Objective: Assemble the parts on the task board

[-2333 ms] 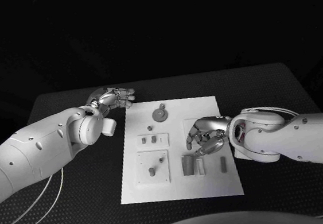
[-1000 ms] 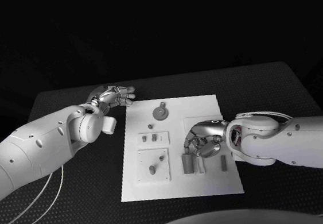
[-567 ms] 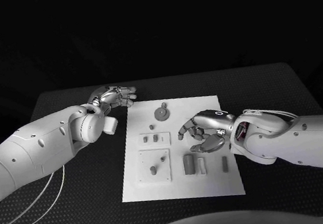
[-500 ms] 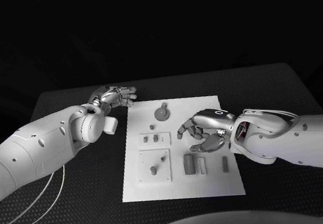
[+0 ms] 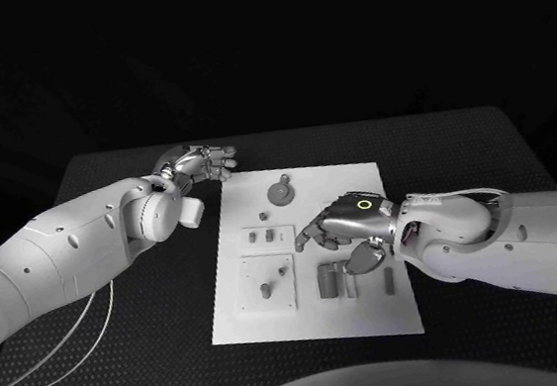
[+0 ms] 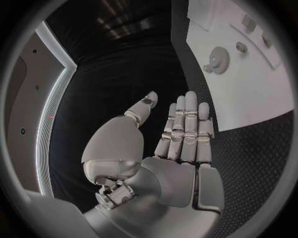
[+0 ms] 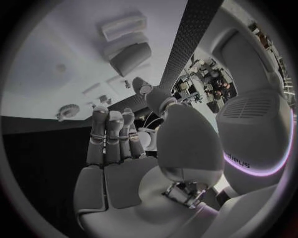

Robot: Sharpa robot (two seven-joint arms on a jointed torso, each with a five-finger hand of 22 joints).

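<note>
White task board [image 5: 322, 321] flat mid-table; small grey parts [image 5: 279, 193] on it.

- black table [image 5: 141, 316], kinda textured top, runs out past the board on every side
- thin white cable [image 5: 61, 362] looping over its left edge

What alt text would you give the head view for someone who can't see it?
The right hand hovers open over the middle of the white task board, above small grey parts. The left hand is raised off the board's far left corner, holding nothing.
</note>
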